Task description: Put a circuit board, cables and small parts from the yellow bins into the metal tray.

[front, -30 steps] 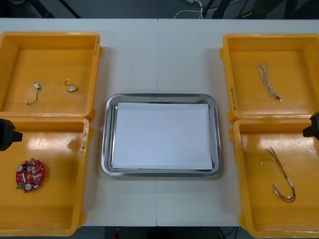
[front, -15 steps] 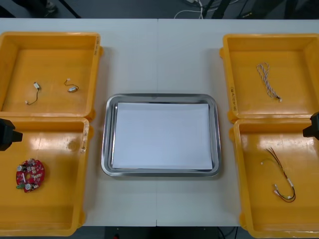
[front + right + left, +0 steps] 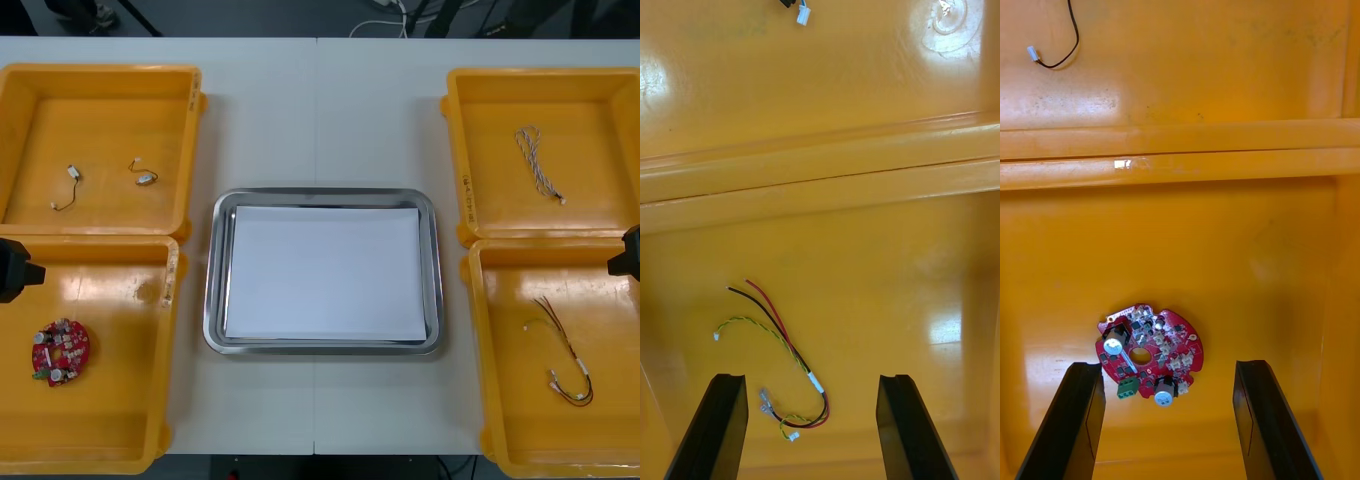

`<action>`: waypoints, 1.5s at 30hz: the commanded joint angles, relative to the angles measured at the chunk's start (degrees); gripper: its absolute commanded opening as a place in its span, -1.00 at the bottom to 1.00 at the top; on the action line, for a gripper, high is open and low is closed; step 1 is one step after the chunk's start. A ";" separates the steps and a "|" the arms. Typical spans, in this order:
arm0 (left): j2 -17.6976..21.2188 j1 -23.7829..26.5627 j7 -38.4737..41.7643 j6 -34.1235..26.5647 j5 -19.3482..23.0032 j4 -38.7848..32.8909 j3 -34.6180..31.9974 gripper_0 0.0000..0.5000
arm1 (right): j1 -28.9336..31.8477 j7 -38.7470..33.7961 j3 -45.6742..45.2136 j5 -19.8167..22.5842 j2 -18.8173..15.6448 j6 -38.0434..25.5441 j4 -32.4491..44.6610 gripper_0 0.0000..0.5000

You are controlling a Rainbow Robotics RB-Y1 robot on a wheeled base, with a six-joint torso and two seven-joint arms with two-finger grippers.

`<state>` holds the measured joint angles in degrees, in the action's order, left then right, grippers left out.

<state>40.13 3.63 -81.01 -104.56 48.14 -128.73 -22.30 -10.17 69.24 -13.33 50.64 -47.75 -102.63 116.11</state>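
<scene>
The left gripper [image 3: 1166, 366] is hovering over the near left yellow bin [image 3: 120, 440] with its fingers apart either side of the circuit board [image 3: 1148, 356], likely lining up a pick. The board is lying at 8 o'clock from the metal tray [image 3: 325, 197], which is sitting white-lined and unfilled as the drop-off. The right gripper [image 3: 811, 379], fingers also apart, is hanging over the red and yellow cable [image 3: 782, 352] at 4 o'clock. The pale surface [image 3: 320, 110] is carrying everything, and dark floor [image 3: 260, 15] is showing beyond 12 o'clock.
</scene>
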 commanded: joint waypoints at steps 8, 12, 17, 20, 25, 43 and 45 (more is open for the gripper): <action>2.50 1.64 -5.03 -0.38 -0.51 -0.21 0.41 1.00 | 0.06 3.27 -1.70 0.25 0.03 -0.03 1.22 1.00; 2.50 1.64 -5.03 -0.38 -0.51 -0.21 0.41 1.00 | 0.06 3.27 -1.70 0.25 0.03 -0.03 1.22 1.00; 2.50 1.64 -5.03 -0.38 -0.51 -0.21 0.41 1.00 | 0.06 3.27 -1.70 0.25 0.03 -0.03 1.22 1.00; 2.50 1.64 -5.03 -0.38 -0.51 -0.21 0.41 1.00 | 0.06 3.27 -1.70 0.25 0.03 -0.03 1.22 1.00; 2.50 1.64 -5.03 -0.38 -0.51 -0.21 0.41 1.00 | 0.06 3.27 -1.70 0.25 0.03 -0.03 1.22 1.00; 2.50 1.64 -5.03 -0.38 -0.51 -0.21 0.41 1.00 | 0.06 3.27 -1.70 0.25 0.03 -0.03 1.22 1.00; 2.50 1.64 -5.03 -0.38 -0.51 -0.21 0.41 1.00 | 0.06 3.27 -1.70 0.25 0.03 -0.03 1.22 1.00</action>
<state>40.13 3.63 -81.01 -104.56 48.14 -128.73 -22.30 -10.17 69.24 -13.33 50.64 -47.75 -102.63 116.11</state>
